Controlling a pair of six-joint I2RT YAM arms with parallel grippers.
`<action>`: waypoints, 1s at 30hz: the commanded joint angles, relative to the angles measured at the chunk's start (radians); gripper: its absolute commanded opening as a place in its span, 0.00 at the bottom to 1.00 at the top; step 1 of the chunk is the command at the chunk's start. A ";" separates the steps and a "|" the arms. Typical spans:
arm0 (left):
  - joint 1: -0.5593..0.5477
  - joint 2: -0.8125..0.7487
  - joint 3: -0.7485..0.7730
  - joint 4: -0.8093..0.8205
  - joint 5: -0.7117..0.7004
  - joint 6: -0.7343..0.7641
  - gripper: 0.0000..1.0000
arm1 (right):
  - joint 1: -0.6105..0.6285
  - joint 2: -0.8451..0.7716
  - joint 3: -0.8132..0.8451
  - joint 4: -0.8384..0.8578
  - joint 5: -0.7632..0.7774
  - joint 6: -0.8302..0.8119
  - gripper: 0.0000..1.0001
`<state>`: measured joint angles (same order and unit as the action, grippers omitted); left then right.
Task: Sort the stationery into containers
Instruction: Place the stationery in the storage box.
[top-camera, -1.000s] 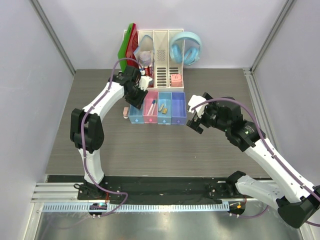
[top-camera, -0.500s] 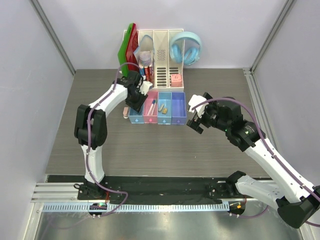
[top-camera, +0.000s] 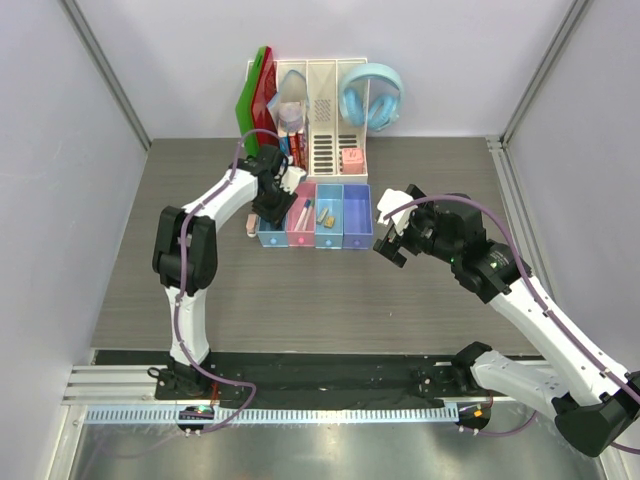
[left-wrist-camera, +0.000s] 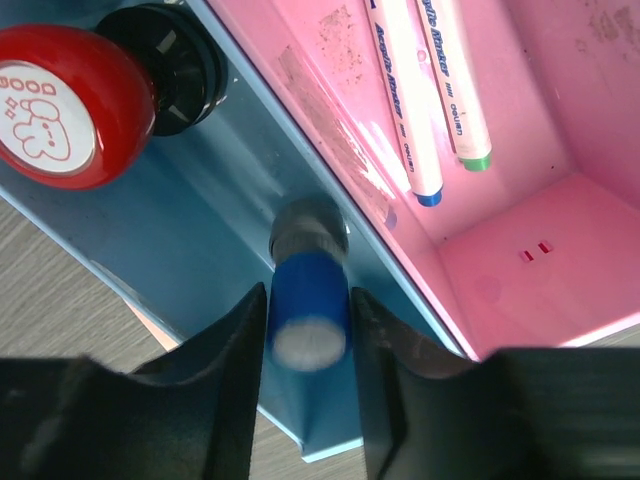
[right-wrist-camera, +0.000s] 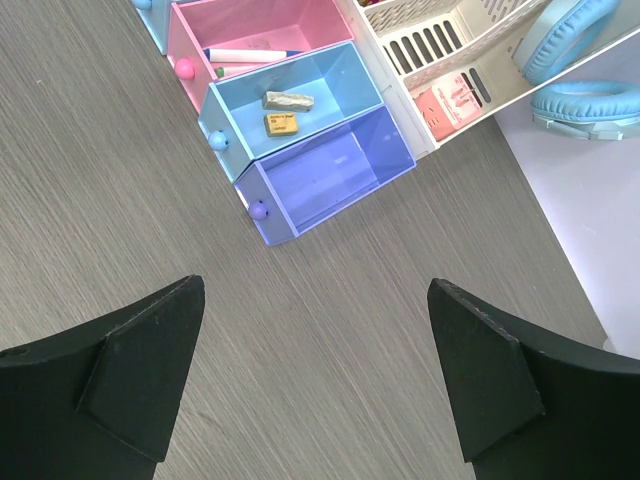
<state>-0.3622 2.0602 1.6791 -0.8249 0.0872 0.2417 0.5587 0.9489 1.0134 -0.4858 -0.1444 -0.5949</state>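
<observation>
- The left gripper (left-wrist-camera: 308, 293) hangs over the first light blue tray (left-wrist-camera: 200, 240) at the left end of the row of containers (top-camera: 315, 215).
- Its jaws are set narrow around the grey-blue round piece (left-wrist-camera: 310, 320). The piece is blurred, so it cannot be told whether the fingers (left-wrist-camera: 235, 340) press on it or merely flank it.
- The piece stands over the tray's near right side, against the wall shared with the pink tray (left-wrist-camera: 560, 230).
- The black red-topped stamp (left-wrist-camera: 60, 105) lies in the same light blue tray at its far end, its body partly cut off by the frame edge.
- The blue-capped marker (left-wrist-camera: 405, 100) and the green-capped marker (left-wrist-camera: 460, 90) lie side by side in the pink tray, their upper ends out of frame.
- In the top view the left wrist covers most of the first tray.
- A small pale pink item (top-camera: 249, 228) lies on the table (top-camera: 300, 290) just left of the row, too small to identify.
- The right gripper (right-wrist-camera: 315, 288) has its jaws spread wide with nothing between them, above bare table and apart from the row.
- A grey eraser and a tan eraser (right-wrist-camera: 287, 100) lie in the second light blue tray (right-wrist-camera: 345, 75), which adjoins the purple-blue tray (right-wrist-camera: 330, 165).
- The white organizer (right-wrist-camera: 440, 40) and the headphones (right-wrist-camera: 590, 100) are cut off at the frame edge.
</observation>
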 joint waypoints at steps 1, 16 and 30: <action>0.000 -0.026 0.036 -0.002 0.011 -0.001 0.44 | -0.005 -0.009 0.010 0.044 -0.014 0.017 0.98; -0.001 -0.147 0.067 -0.049 0.089 -0.031 0.50 | -0.011 -0.006 0.011 0.044 -0.012 0.020 0.98; 0.006 -0.345 -0.114 0.000 -0.130 -0.033 0.79 | -0.017 -0.024 0.005 0.049 0.005 0.021 0.98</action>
<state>-0.3622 1.7245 1.6562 -0.8585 0.0673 0.2089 0.5491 0.9489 1.0134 -0.4854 -0.1440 -0.5907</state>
